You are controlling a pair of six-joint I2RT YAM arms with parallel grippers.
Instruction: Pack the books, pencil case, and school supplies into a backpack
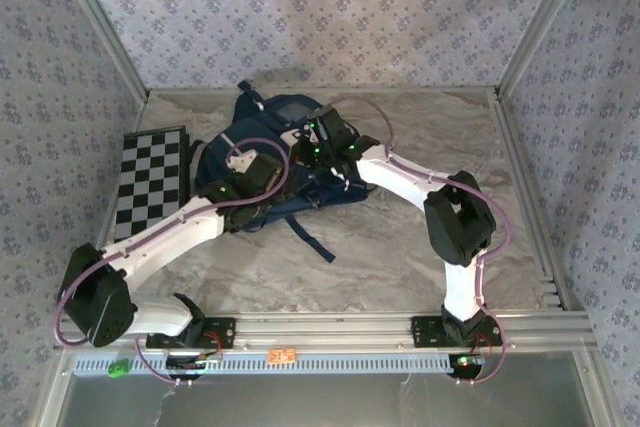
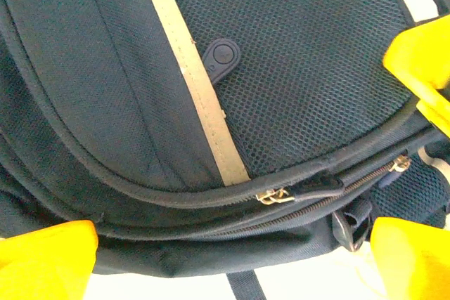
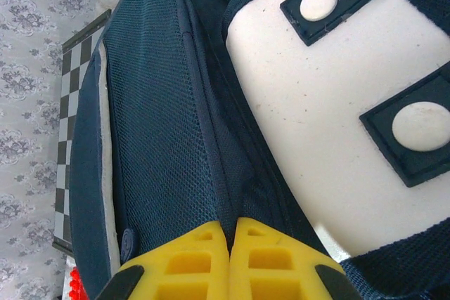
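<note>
Both over the backpack (image 2: 105,68) — left pincer (image 2: 228,258) spread wide, right pincer (image 3: 230,240) shut, touching its mesh.

High behind the near edge, one camera looks down over the whole table (image 1: 400,237). Both wrist cameras face the backpack (image 2: 105,68) from very close. All three share it; the overhead and right-wrist views also share the checkered board (image 3: 70,103).

Backpack (image 1: 285,112), checkered board (image 1: 150,182) on marbled table (image 1: 390,247)
</note>
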